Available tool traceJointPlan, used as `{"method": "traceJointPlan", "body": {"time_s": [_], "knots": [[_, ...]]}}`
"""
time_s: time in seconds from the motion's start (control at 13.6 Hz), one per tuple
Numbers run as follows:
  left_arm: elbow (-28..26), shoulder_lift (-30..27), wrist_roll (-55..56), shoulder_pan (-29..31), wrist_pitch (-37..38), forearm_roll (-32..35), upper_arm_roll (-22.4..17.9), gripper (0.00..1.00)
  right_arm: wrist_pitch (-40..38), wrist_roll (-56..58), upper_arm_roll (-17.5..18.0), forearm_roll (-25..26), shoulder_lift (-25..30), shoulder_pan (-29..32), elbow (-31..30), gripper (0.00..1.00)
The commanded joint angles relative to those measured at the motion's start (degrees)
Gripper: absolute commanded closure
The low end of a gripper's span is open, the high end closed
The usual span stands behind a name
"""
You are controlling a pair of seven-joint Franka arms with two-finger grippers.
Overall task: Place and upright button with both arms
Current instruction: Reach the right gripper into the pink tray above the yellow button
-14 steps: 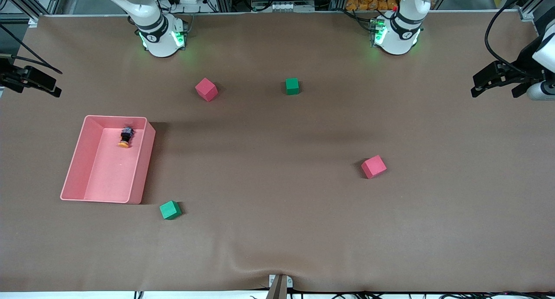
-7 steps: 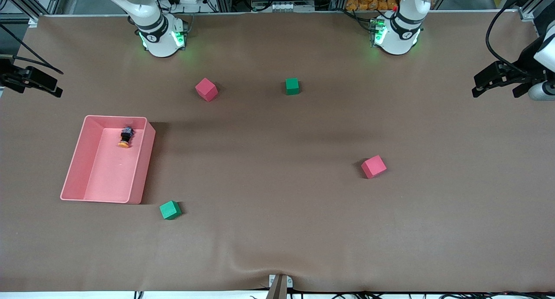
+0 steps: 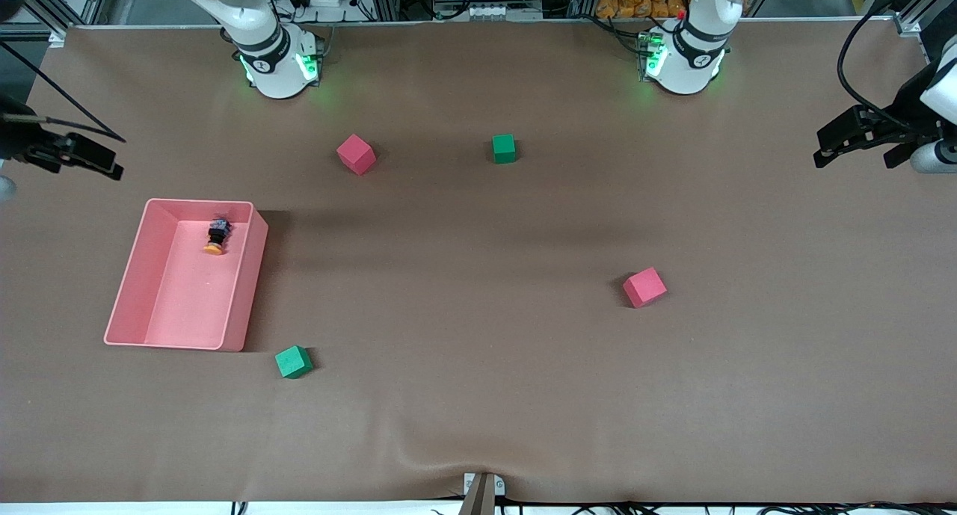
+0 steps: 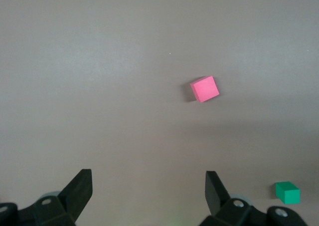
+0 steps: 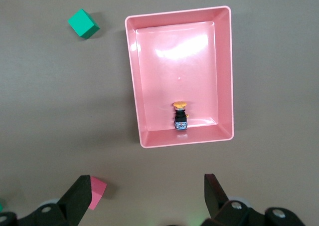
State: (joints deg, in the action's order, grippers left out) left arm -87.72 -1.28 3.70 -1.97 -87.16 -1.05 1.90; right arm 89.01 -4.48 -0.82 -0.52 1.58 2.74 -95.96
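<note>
We see the button (image 3: 215,238) lying on its side in the pink bin (image 3: 128,276); our right wrist view shows its orange cap. The right gripper (image 5: 147,193) hangs over the table beside the bin, the left gripper (image 4: 148,188) near a red cube (image 4: 205,89), both spread wide, empty

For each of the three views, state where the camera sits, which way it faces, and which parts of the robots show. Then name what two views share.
Front view: high across the table, facing both bases; right gripper and left gripper sit open at the table ends.
Left wrist view: on the left wrist, looking down; its finger tips show, over a red cube and green cube.
Right wrist view: on the right wrist, looking down on the pink tray holding the button; open fingertips show.
Shared: front and right wrist views both show tray and button.
</note>
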Motion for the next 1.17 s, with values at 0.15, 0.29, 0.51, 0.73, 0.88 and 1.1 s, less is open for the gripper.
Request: {"method": "traceJointPlan", "body": {"time_s": [0.15, 0.29, 0.51, 0.73, 0.88, 1.1], "knots": [[1.2, 0.5, -0.1, 0.4, 1.0, -0.4, 0.1, 0.0, 9.3, -0.3, -0.4, 0.4, 2.5, 0.4, -13.9, 0.0], [1.2, 0.5, 0.3, 0.4, 1.0, -0.4, 0.1, 0.0, 14.6, -0.3, -0.4, 1.5, 2.1, 0.8, -19.1, 0.0], [1.2, 0.4, 0.4, 0.5, 1.0, -0.4, -0.1, 0.0, 23.4, -0.3, -0.4, 3.7, 1.0, 1.2, -26.0, 0.0], [1.2, 0.4, 0.5, 0.5, 1.0, -0.4, -0.1, 0.0, 34.1, -0.2, -0.4, 4.6, -0.8, 3.0, -33.1, 0.0], [1.2, 0.5, 0.0, 0.5, 1.0, -0.6, -0.1, 0.0, 37.4, -0.3, -0.4, 5.3, -3.1, 3.9, -34.6, 0.0], [1.2, 0.5, 0.2, 0.4, 1.0, -0.4, -0.1, 0.0, 40.2, -0.2, -0.5, 5.5, -6.8, 4.1, -34.8, 0.0]]}}
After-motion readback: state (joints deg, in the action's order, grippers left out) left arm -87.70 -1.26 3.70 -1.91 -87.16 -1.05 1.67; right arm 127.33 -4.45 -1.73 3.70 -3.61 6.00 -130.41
